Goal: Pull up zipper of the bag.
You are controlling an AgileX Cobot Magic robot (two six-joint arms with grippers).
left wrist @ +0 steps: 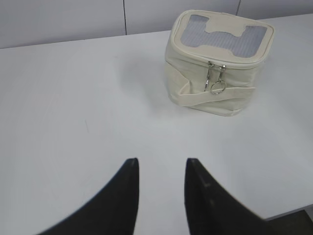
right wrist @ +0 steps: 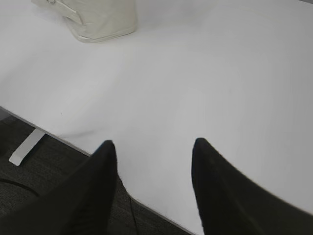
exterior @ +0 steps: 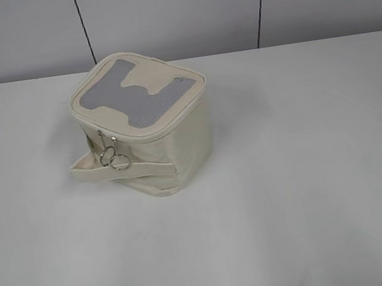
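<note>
Exterior view showed a plain white table (exterior: pixel 313 189) backed by a grey panelled wall (exterior: pixel 171 13), with the cream bag (exterior: pixel 146 124) standing upright left of centre, its grey-patched lid (exterior: pixel 133 92) facing up and the zipper pulls (exterior: pixel 112 157) and strap (exterior: pixel 119 170) on its near-left side. From the left gripper (left wrist: pixel 161 169), fingers apart and holding nothing, the bag stood well ahead and to the right, zipper side facing it, bare tabletop between. From the right gripper (right wrist: pixel 154 149), likewise spread and empty at the table edge, the bag lay far ahead to the left, mostly cropped, with dark floor (right wrist: pixel 29 181) below.
</note>
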